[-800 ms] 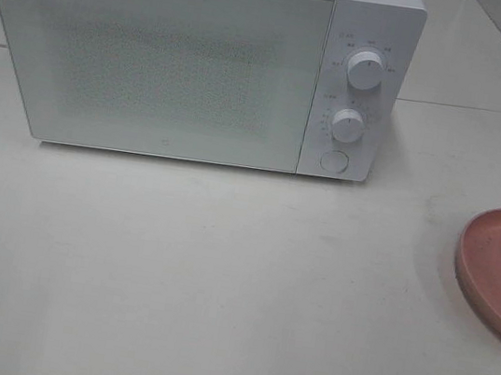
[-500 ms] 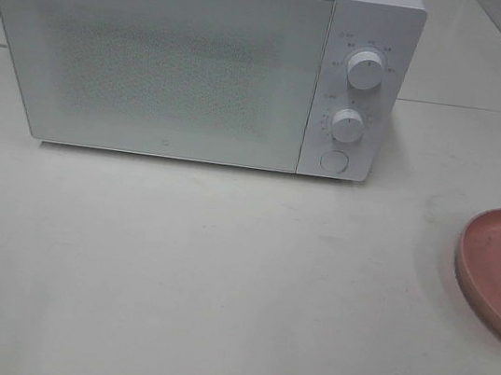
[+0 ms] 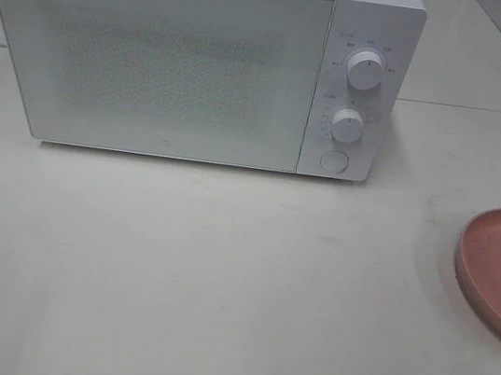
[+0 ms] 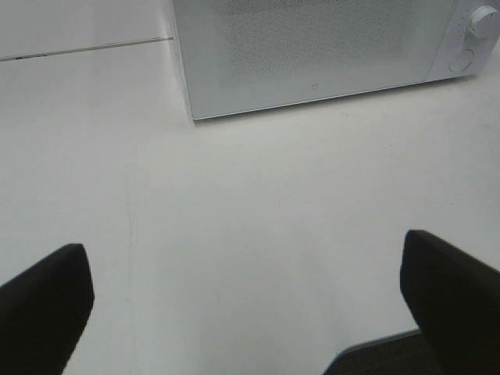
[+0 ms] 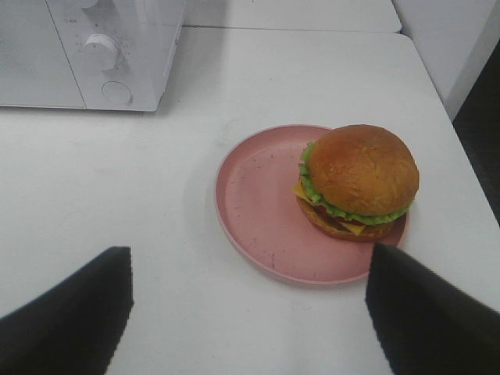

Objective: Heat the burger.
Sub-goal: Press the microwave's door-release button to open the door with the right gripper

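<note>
The burger (image 5: 359, 181) sat on the pink plate (image 5: 258, 211), at four o'clock from the microwave (image 3: 156, 60), just ahead of the right arm's jaws, which stood wide apart and empty; the left jaws, also apart, were farther.

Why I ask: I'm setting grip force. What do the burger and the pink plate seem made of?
The burger looks like a moulded plastic or foam replica: evenly coloured bun with a slight sheen, stiff neat lettuce and cheese edges. Real food can't be ruled out. The pink plate looks like matte plastic or a fibre composite: dull surface, faint dark speckles, thick rounded rim, no glaze shine.
</note>
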Controlling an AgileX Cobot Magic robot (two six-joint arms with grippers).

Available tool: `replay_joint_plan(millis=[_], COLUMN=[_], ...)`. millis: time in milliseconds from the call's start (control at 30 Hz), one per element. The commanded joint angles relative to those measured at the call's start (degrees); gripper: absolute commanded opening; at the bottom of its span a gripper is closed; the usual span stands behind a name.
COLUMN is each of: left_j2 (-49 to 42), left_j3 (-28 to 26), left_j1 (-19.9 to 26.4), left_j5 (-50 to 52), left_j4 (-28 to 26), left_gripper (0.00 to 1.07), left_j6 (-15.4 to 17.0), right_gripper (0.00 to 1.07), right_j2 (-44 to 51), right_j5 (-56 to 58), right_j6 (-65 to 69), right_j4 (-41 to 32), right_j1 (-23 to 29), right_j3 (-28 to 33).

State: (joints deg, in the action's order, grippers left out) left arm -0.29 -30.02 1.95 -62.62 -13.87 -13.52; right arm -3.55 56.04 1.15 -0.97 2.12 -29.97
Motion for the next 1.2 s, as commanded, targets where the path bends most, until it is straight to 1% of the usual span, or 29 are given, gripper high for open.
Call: replay_joint_plan(millis=[33, 167, 300, 367, 400, 467, 533, 567, 800, 967, 1067, 1133, 1200], left_j2=[-1.38, -1.38, -1.38, -1.38, -1.38, -1.38, -1.38, -1.38, -1.38, -1.38, -1.38, -1.38, -1.38], left_j3=[0.11, 0.11, 0.11, 0.11, 0.11, 0.11, 0.11, 0.11, 0.11, 0.11, 0.11, 0.11, 0.11], left_j1=[-0.17, -0.17, -0.17, -0.17, -0.17, -0.17, -0.17, -0.17, -0.17, -0.17, -0.17, -0.17, -0.17], left_j5=[0.46, 0.46, 0.46, 0.46, 0.46, 0.46, 0.46, 0.46, 0.46, 0.46, 0.46, 0.46, 0.46], left_j4=[-0.17, -0.17, -0.17, -0.17, -0.17, -0.17, -0.17, -0.17, -0.17, -0.17, -0.17, -0.17, -0.17], left_gripper=[1.0, 1.0, 1.0, 1.0, 1.0, 1.0, 1.0, 1.0, 1.0, 1.0, 1.0, 1.0, 1.0], left_j6=[0.4, 0.4, 0.4, 0.4, 0.4, 0.4, 0.4, 0.4, 0.4, 0.4, 0.4, 0.4, 0.4], right_gripper=[0.77, 0.76, 0.76, 0.76, 0.76, 0.76, 0.76, 0.76, 0.76, 0.76, 0.76, 0.76, 0.76], right_j2=[-3.95, -7.51, -12.66, -13.52, -15.81, -16.79, -20.4, -20.4, -28.76, -32.31, -35.01, -38.39, -39.3], right_j5=[-3.27, -5.79, -11.06, -11.86, -13.69, -14.44, -16.84, -16.84, -23.2, -25.95, -28.59, -32.03, -33.06], right_j6=[-0.06, 0.11, 0.11, 0.11, 0.11, 0.11, 0.11, 0.11, 0.17, 0.17, 0.17, 0.17, 0.17], right_j4=[0.06, 0.06, 0.06, 0.06, 0.06, 0.06, 0.06, 0.06, 0.06, 0.06, 0.06, 0.06, 0.06], right_j1=[0.06, 0.06, 0.06, 0.06, 0.06, 0.06, 0.06, 0.06, 0.06, 0.06, 0.06, 0.06, 0.06], right_j3=[-0.8, -0.8, -0.8, -0.8, -0.8, -0.8, -0.8, -0.8, -0.8, -0.8, -0.8, -0.8, -0.8])
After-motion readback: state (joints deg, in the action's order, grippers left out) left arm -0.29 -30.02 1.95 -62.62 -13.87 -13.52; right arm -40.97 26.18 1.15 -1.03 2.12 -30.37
